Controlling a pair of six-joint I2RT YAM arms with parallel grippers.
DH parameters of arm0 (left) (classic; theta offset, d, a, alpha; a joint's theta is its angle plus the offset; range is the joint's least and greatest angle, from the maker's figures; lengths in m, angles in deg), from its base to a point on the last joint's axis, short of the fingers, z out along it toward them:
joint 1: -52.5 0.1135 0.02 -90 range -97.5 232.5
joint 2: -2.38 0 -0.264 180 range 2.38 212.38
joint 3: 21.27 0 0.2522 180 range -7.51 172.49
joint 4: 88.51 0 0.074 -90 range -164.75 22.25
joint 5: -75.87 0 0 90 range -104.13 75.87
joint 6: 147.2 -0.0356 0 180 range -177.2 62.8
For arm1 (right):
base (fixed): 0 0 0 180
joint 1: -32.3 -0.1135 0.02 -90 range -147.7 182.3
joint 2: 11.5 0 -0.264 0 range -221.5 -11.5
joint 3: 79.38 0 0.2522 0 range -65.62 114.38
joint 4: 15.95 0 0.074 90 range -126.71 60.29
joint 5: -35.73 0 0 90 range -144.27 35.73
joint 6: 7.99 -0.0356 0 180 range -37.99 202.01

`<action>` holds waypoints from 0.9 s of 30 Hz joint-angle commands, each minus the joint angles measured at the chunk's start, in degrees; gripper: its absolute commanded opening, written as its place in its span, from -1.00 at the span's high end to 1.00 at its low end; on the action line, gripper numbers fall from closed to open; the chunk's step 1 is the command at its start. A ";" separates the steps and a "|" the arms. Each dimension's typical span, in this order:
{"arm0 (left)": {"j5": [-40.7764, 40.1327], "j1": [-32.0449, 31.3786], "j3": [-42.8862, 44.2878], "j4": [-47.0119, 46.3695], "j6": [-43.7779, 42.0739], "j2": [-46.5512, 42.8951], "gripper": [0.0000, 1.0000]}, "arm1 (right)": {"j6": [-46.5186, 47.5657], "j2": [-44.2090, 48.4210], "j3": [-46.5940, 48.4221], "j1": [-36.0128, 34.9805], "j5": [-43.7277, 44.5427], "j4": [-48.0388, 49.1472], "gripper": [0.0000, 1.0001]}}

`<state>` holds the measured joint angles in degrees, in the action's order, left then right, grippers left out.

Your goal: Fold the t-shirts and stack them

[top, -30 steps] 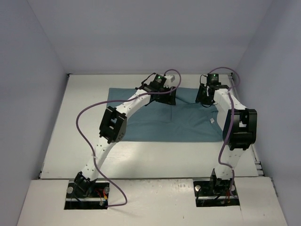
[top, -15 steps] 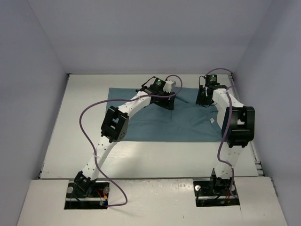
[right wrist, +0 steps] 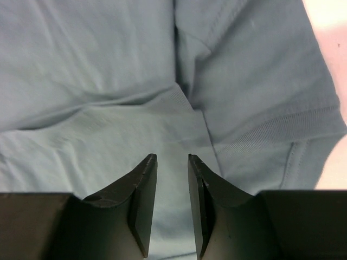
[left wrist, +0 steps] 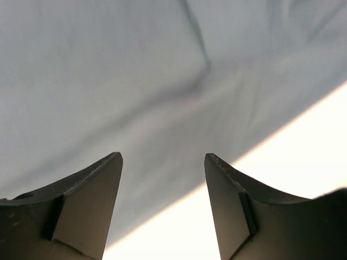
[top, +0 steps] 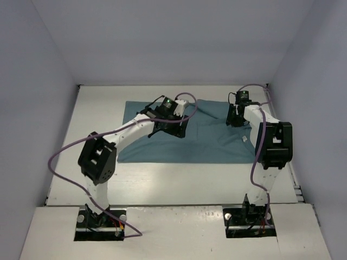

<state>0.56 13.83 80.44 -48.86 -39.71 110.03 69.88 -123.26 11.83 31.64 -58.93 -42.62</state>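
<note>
The teal-blue t-shirt (top: 206, 143) lies spread flat on the white table (top: 162, 179). A small white label (top: 245, 139) shows near its right end. My left gripper (top: 176, 125) hangs over the shirt's upper middle. In the left wrist view it (left wrist: 162, 157) is open and empty, above the cloth (left wrist: 108, 81) and its edge against the table (left wrist: 303, 146). My right gripper (top: 233, 116) is over the shirt's far right part. In the right wrist view it (right wrist: 172, 157) is narrowly open with nothing between the jaws, just above the fabric (right wrist: 81, 65) beside the ribbed collar (right wrist: 282, 130).
Grey walls close in the table on the left, back and right. The left arm's purple cable (top: 65, 154) loops out over the left side of the table. Both arm bases (top: 100, 219) sit at the near edge.
My left arm has swung left, its elbow dropping toward the left side, and its gripper has shifted left and nearer over the shirt. The right gripper has hardly moved.
</note>
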 commanded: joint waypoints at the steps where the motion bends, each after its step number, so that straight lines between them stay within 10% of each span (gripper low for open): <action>1: -5.14 -1.40 -10.24 -2.63 1.31 -6.75 -0.19 | 3.09 4.11 0.33 0.48 2.29 0.69 0.44; 27: -5.65 -1.32 -10.95 0.50 -4.42 -12.73 -0.19 | 22.40 -4.66 12.66 0.40 -5.91 1.28 0.25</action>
<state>-4.65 12.39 67.01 -48.07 -42.71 101.23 90.14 -128.52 21.82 31.64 -63.15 -41.75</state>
